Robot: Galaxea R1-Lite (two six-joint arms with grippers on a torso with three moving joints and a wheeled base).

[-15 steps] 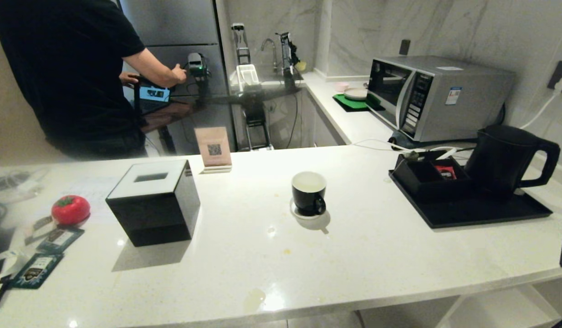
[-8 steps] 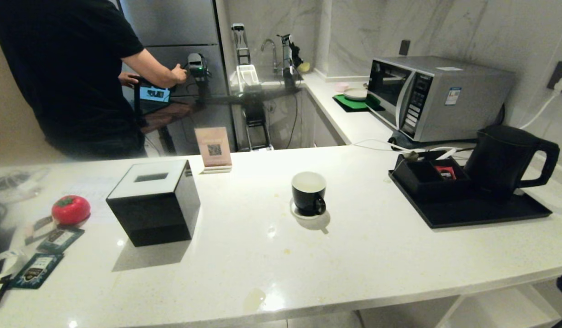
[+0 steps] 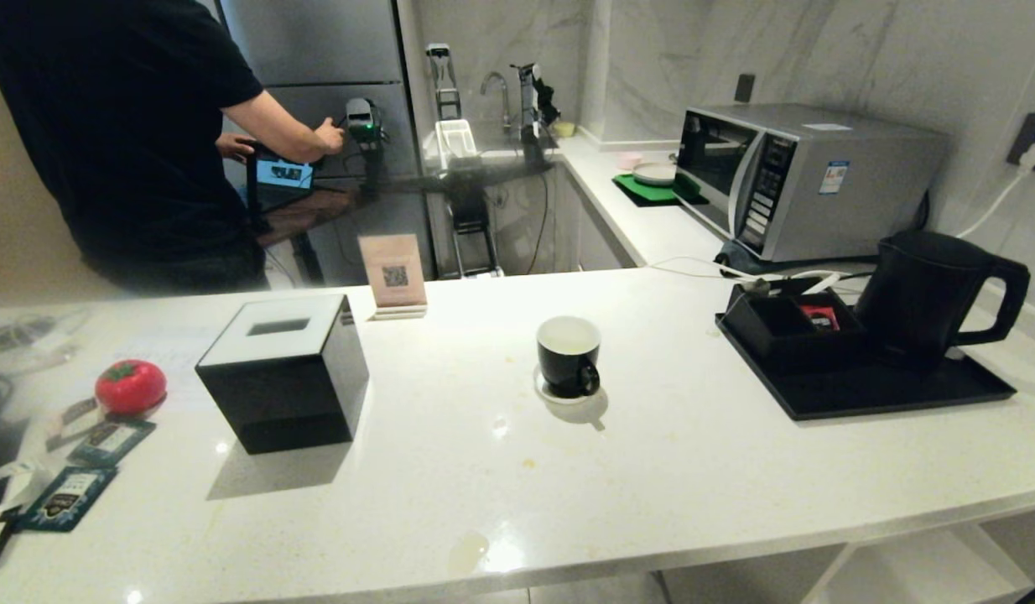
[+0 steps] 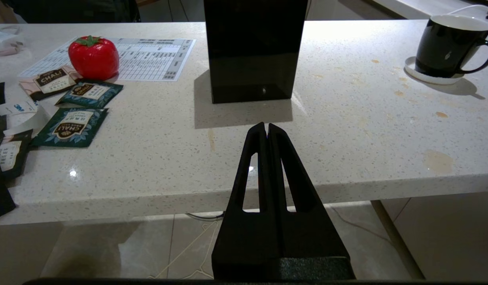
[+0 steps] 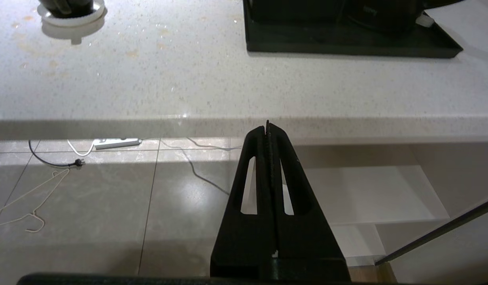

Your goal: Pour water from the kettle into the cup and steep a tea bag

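The black cup (image 3: 569,356) stands upright mid-bench on a white coaster; the matte black kettle (image 3: 928,289) stands upright near the right edge.

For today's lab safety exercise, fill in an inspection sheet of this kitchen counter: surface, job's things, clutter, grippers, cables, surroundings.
Surface: white speckled counter, small yellowish stains.
Job's things: kettle upright on black tray; cup on a white coaster; loose tea bag: nothing seen.
Clutter: black cube box, red tomato-shaped item, teal packets, printed sheet.
Grippers: left gripper and right gripper both shut, empty, at the counter's near edge.
Cables: white cord to wall socket; power strip on floor.
Surroundings: microwave, a person behind the counter.
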